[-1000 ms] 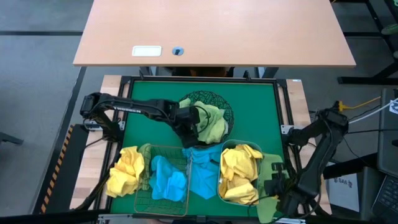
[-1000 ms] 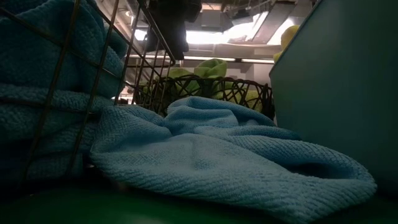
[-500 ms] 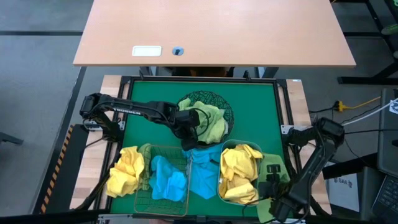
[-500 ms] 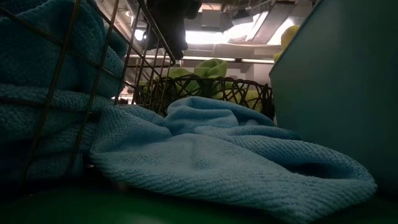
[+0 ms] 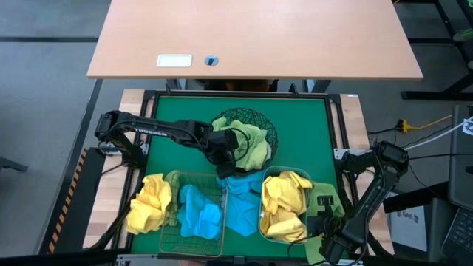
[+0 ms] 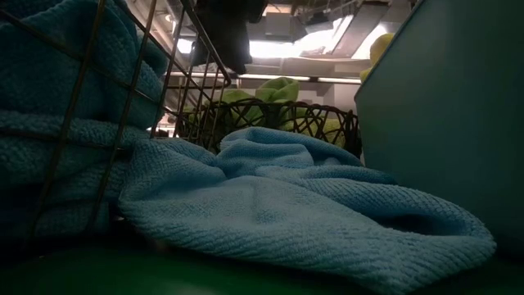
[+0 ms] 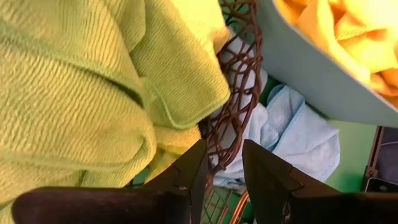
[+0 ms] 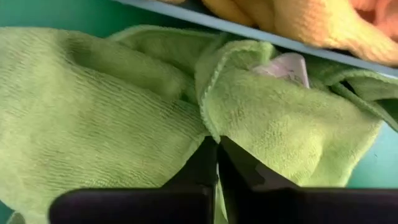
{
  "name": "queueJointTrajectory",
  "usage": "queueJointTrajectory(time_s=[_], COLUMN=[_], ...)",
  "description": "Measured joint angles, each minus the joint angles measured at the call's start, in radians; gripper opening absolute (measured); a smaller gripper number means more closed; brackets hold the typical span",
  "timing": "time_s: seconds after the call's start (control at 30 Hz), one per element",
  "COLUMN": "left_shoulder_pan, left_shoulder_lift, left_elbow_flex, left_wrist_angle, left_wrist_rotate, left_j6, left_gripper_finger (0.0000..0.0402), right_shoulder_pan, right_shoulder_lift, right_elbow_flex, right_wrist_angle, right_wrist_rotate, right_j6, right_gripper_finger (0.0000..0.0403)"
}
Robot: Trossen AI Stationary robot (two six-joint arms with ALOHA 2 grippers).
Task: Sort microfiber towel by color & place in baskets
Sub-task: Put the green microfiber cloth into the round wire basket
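Note:
Light green towels (image 5: 247, 144) fill the round black mesh bowl (image 5: 251, 117) at the mat's middle. My left gripper (image 7: 225, 163) hangs open over that bowl's near rim (image 7: 231, 106), which runs toward the gap between its fingers. Whether they touch it I cannot tell. Another green towel (image 8: 112, 112) lies on the mat at the near right corner, beside the bluish tub (image 5: 262, 193) of yellow towels (image 5: 284, 207). My right gripper (image 8: 217, 158) is shut on this towel. The copper basket (image 5: 171, 222) holds a blue towel (image 5: 199, 214). My right gripper pinches a raised fold (image 8: 208, 127) of the green towel between its two fingers, coming from above and pointing steeply down. How many layers it has I cannot tell. The towel lies slack on the mat, its far edge against the tub's wall.
A loose blue towel (image 5: 240, 203) lies on the mat between basket and tub, and fills the low view (image 6: 286, 205). A yellow towel (image 5: 148, 203) sits at the near left beside the basket, with a bit of green (image 5: 172, 177) by its far corner.
My right gripper has come down onto the green towel at the near right corner. The towels and baskets have stayed where they were.

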Motion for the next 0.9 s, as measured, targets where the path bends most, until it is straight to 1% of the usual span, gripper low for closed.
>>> queueJointTrajectory(time_s=[0.1,0.23,0.3,0.37,0.5,0.57,0.73,0.9], left_shoulder_pan=[0.000,0.000,0.000,0.000,0.000,0.000,0.000,0.000], left_shoulder_lift=[0.000,0.000,0.000,0.000,0.000,0.000,0.000,0.001], left_elbow_flex=[0.000,0.000,0.000,0.000,0.000,0.000,0.000,0.000], left_wrist_angle=[0.020,0.024,0.024,0.025,0.034,0.045,0.080,0.109], left_wrist_rotate=[-0.001,-0.001,-0.001,-0.001,-0.012,-0.019,-0.025,-0.026], left_j6=[0.000,0.033,0.042,0.043,0.043,0.051,0.077,0.078], left_gripper_finger=[0.0096,0.0096,0.0096,0.0096,0.0096,0.0096,0.0096,0.0096], right_shoulder_pan=[0.000,0.000,0.000,0.000,0.000,0.000,0.000,0.000], right_shoulder_lift=[-0.004,-0.032,-0.059,-0.087,-0.152,-0.182,-0.289,-0.392], right_elbow_flex=[0.000,0.019,0.038,0.065,0.128,0.164,0.214,0.244], right_wrist_angle=[-0.042,-0.126,-0.169,-0.221,-0.352,-0.411,-0.412,-0.411], right_wrist_rotate=[-0.016,-0.042,-0.034,0.002,0.112,0.188,0.413,0.637], right_j6=[0.020,0.047,0.060,0.086,0.154,0.192,0.226,0.228], right_gripper_finger=[0.0019,0.0004,0.0007,0.0007,0.0004,0.0004,0.0002,0.0001])
